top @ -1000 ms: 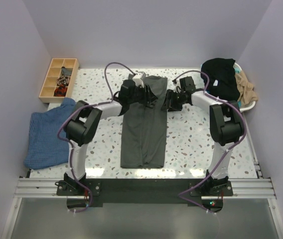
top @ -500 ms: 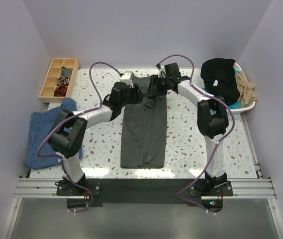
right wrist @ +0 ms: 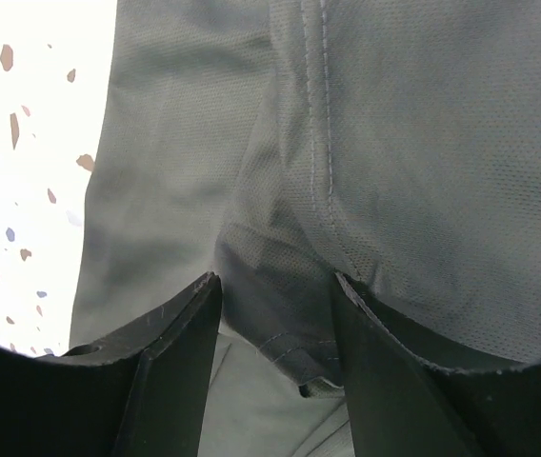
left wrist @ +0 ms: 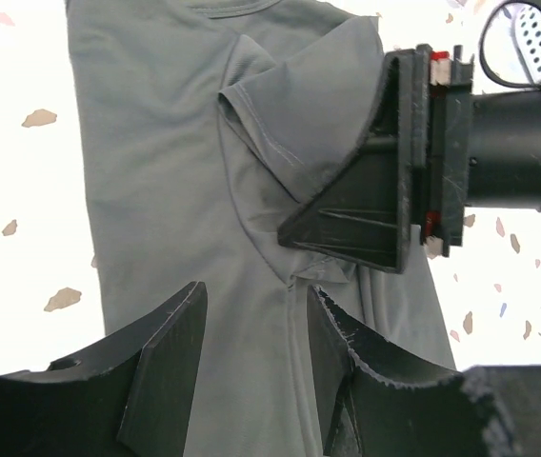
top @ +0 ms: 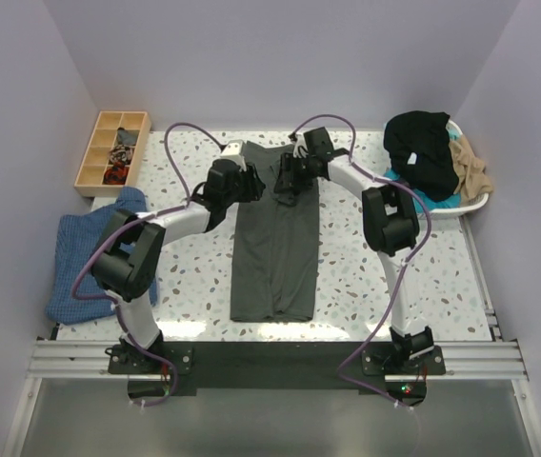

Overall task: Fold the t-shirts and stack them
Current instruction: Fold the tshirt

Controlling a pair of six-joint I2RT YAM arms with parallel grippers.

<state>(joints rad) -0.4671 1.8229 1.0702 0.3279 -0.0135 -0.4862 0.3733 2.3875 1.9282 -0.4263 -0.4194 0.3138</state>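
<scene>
Grey shirt [top: 275,249] flat on bench [top: 375,257], centre, folded into long strip running near to far. Both hands at its far end, just beside each other. Left hand [top: 250,183]: fingers apart over flat cloth, nothing clamped. Right hand [top: 287,181]: fingers apart, sleeve fold bunched between them; firm grip not confirmable. Black shirt [top: 421,148] heaped in basket [top: 480,202], far right. Blue shirt [top: 94,252] at left edge.

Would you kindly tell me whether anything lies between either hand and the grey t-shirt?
Nothing visible does. The left hand is raised above and the right hand is down at the far end of the grey t-shirt, and only its own cloth shows between their open jaws.
</scene>
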